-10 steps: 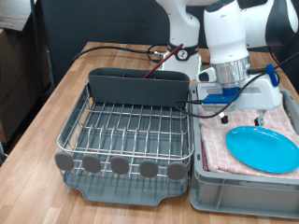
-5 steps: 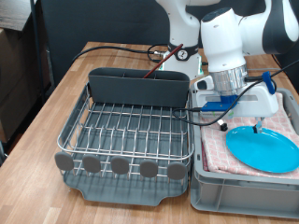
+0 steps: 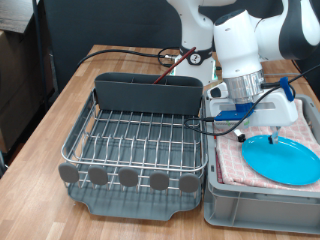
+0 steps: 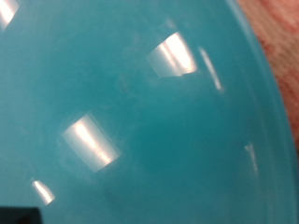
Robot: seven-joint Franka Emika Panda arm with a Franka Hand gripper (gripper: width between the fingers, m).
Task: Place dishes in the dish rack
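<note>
A: Where is the pincer (image 3: 272, 131) seen?

B: It is lowered right over the far edge of the light-blue plate (image 3: 282, 158), which is laid on the pink checked cloth (image 3: 232, 158) in the grey bin (image 3: 245, 205), at the exterior view's right. Its fingers are wide open. In the wrist view, almost the whole picture is filled by the plate (image 4: 131, 112).

A: And the dish rack (image 3: 135, 140)?

B: It is placed on the wooden tabletop (image 3: 50, 115), just beside the bin. A reddish-brown spoon (image 3: 168, 64) is seen standing tilted in the dark caddy (image 3: 147, 95). No dishes are seen on the wire grid.
</note>
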